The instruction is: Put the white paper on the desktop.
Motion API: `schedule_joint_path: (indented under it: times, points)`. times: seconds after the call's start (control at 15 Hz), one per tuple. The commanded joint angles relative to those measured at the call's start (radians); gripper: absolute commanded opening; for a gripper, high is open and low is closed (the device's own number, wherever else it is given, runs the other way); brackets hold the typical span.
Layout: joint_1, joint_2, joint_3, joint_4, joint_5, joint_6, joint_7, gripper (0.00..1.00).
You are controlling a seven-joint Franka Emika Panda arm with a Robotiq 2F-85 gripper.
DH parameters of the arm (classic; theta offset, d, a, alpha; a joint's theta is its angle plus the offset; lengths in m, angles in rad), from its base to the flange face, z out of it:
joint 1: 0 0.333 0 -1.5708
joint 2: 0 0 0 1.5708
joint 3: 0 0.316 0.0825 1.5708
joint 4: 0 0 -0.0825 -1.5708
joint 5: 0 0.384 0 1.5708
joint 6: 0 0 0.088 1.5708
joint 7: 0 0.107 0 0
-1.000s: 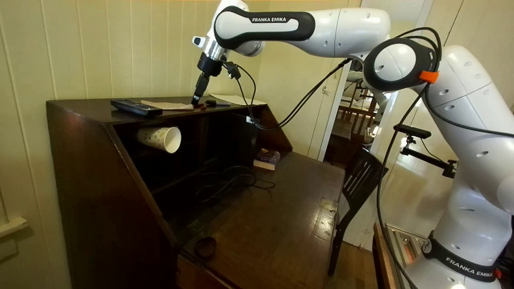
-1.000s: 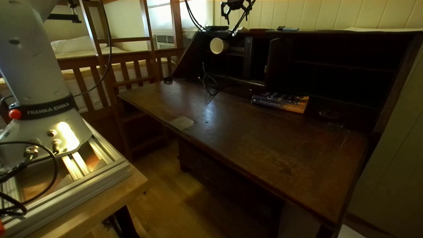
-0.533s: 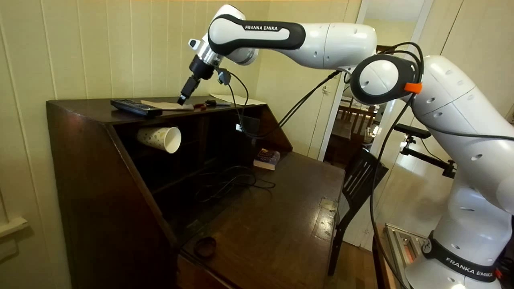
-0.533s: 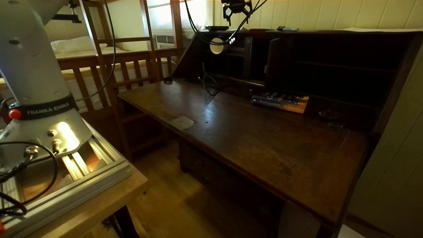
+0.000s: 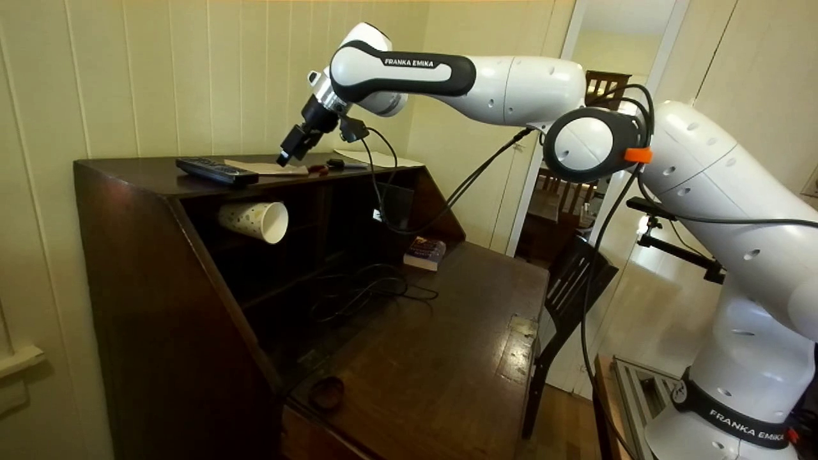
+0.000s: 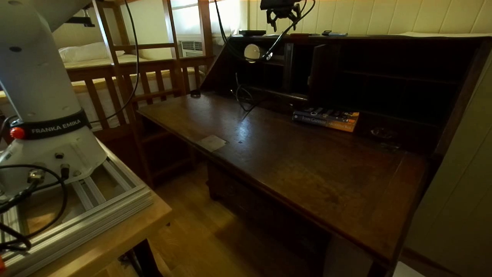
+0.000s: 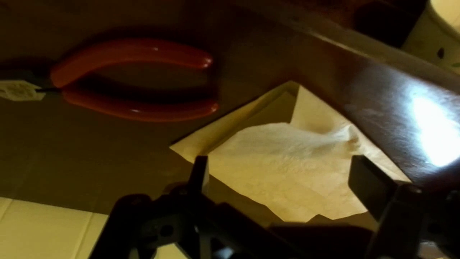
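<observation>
Your white paper (image 7: 302, 169) lies on the top shelf (image 5: 140, 176), close to its front edge: a thin, wrinkled sheet, cream-toned in the wrist view, folded near one corner and ragged along one side. Above it the jaws of your gripper (image 7: 280, 172) stand wide apart, the sheet showing between them — whether either one touches it, you cannot tell. Just beside the paper you have pliers (image 7: 136, 52) with smooth, curved red handles, and near the shelf's end corner a flat black remote (image 5: 217, 170), above a speckled cup (image 5: 246, 220) lying on its side. Lower down spreads the desktop (image 6: 292, 161), glossy dark brown wood with worn patches and a pale rectangular plate (image 6: 212, 143) at its front edge. Your arm (image 5: 511, 89) reaches in from beyond that edge, forearm nearly level, wrist bent so that the gripper slants down, away from the arm's base.
</observation>
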Motion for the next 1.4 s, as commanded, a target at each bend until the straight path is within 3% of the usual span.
schedule_joint_path:
  times: [0.0, 0.07, 0.2, 0.87, 1.33]
  points:
    - [-0.001, 0.046, -0.006, 0.061, 0.004, -0.017, 0.043, 1.00]
    - [0.000, 0.050, -0.005, 0.062, 0.003, -0.018, 0.044, 1.00]
    - [0.003, 0.055, -0.008, 0.062, -0.003, -0.025, 0.049, 0.74]
    - [0.035, -0.010, -0.026, 0.033, -0.024, -0.068, 0.084, 0.03]
    - [0.049, -0.241, -0.022, -0.131, -0.017, -0.168, 0.064, 0.00]
